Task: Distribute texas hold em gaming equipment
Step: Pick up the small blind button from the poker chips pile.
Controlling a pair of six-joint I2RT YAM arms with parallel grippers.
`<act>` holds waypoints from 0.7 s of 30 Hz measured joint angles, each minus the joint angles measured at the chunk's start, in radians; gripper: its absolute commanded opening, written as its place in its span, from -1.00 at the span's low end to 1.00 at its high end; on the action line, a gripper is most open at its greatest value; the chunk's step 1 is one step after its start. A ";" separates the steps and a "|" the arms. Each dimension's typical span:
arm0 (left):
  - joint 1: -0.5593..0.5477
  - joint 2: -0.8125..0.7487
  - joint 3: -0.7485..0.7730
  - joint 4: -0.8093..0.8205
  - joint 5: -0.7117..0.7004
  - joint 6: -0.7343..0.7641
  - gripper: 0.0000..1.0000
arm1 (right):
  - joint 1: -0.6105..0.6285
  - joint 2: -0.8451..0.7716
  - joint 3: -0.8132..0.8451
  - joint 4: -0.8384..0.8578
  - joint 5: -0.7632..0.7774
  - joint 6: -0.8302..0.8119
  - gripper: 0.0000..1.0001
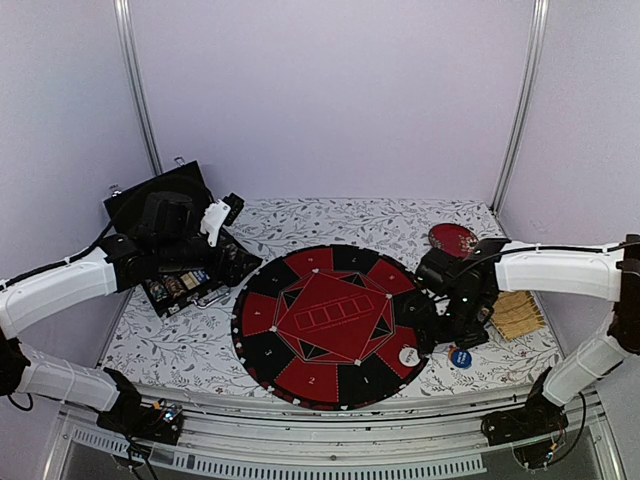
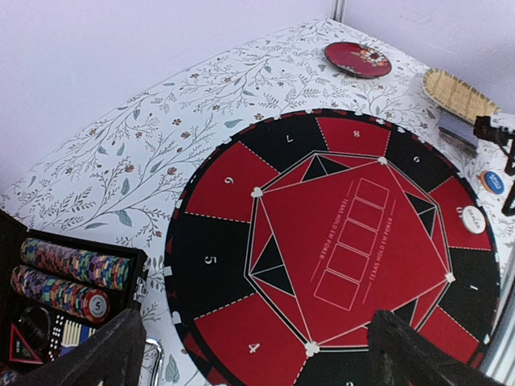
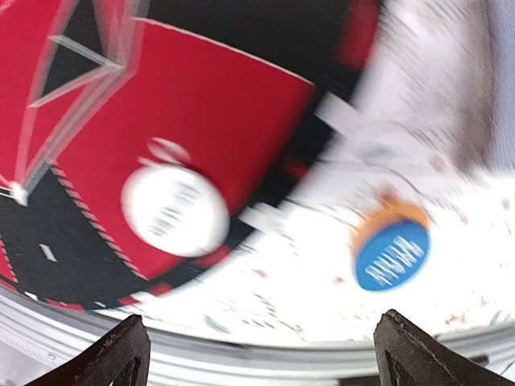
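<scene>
A white button disc (image 1: 408, 355) (image 2: 474, 219) (image 3: 175, 211) lies on a red sector at the right rim of the round red-and-black poker mat (image 1: 325, 325) (image 2: 338, 241). A blue disc stacked on an orange one (image 1: 460, 357) (image 2: 493, 182) (image 3: 392, 253) rests on the floral cloth just off the mat. My right gripper (image 1: 440, 335) (image 3: 261, 362) hovers over these discs, open, nothing between its fingers; its view is blurred. Striped poker chips (image 2: 76, 265) fill rows in the black case (image 1: 185, 280) at the left. My left gripper (image 1: 232, 262) (image 2: 257, 362) stands open and empty beside the case, over the mat's left edge.
A dark red round plate (image 1: 451, 238) (image 2: 357, 59) sits at the back right. A straw-coloured slatted mat (image 1: 515, 315) (image 2: 459, 95) lies under the right arm. The case lid (image 1: 160, 205) stands up at the back left. The table's metal front rail (image 3: 241, 346) runs below the right gripper.
</scene>
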State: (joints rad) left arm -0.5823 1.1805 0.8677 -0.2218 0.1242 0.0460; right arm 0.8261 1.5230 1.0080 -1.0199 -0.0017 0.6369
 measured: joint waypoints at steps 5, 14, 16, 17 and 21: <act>0.000 0.000 0.000 0.000 0.000 0.000 0.97 | -0.113 -0.096 -0.125 -0.011 -0.013 0.013 0.84; 0.000 -0.002 0.000 0.000 0.000 0.000 0.97 | -0.211 -0.090 -0.218 0.067 -0.041 -0.026 0.50; 0.000 -0.002 0.000 0.000 0.000 0.000 0.97 | -0.232 -0.083 -0.230 0.087 -0.042 -0.034 0.41; 0.000 -0.002 0.000 0.000 0.000 0.000 0.97 | -0.237 -0.080 -0.233 0.093 -0.042 -0.037 0.37; 0.000 -0.003 0.000 0.000 0.000 0.000 0.97 | -0.259 -0.070 -0.247 0.127 -0.042 -0.055 0.28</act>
State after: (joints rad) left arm -0.5823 1.1778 0.8673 -0.2222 0.1242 0.0460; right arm 0.5674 1.4532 0.7609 -0.8925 -0.0437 0.5816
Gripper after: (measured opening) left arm 0.984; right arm 0.674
